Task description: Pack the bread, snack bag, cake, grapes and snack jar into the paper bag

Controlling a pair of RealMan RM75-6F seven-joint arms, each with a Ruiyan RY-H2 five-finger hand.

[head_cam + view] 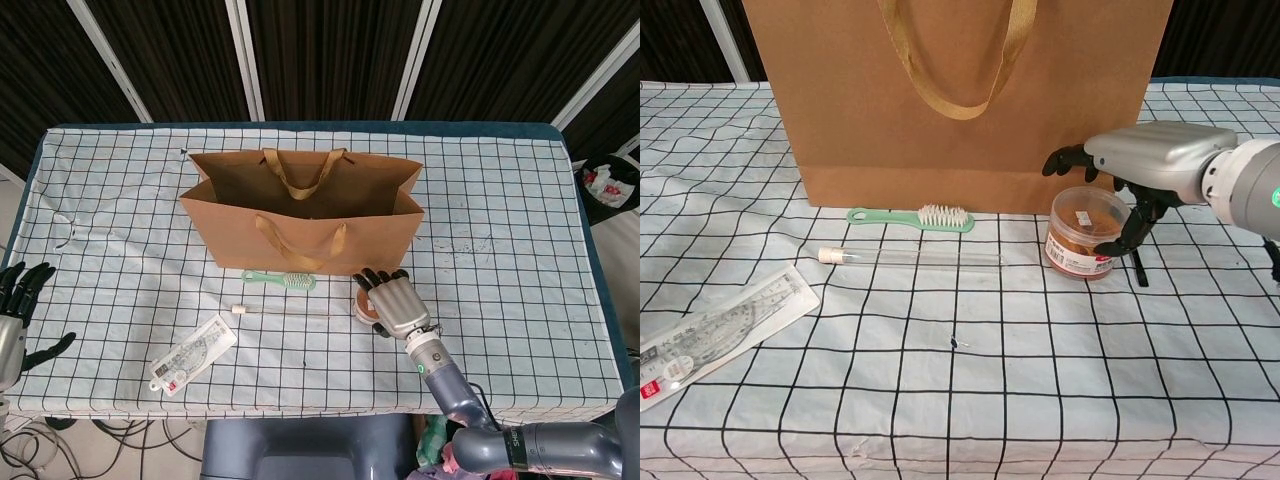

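The brown paper bag stands upright and open in the middle of the table; what lies inside is too dark to tell. Just in front of its right corner is the snack jar, a clear tub with orange snacks and a red label, standing upright. My right hand reaches over it from the right. Its fingers curl down behind the jar and its thumb presses the jar's right side. My left hand hangs at the table's left edge with fingers spread and empty.
A green brush lies before the bag. A thin glass tube lies nearer the front. A packaged ruler set sits at the front left.
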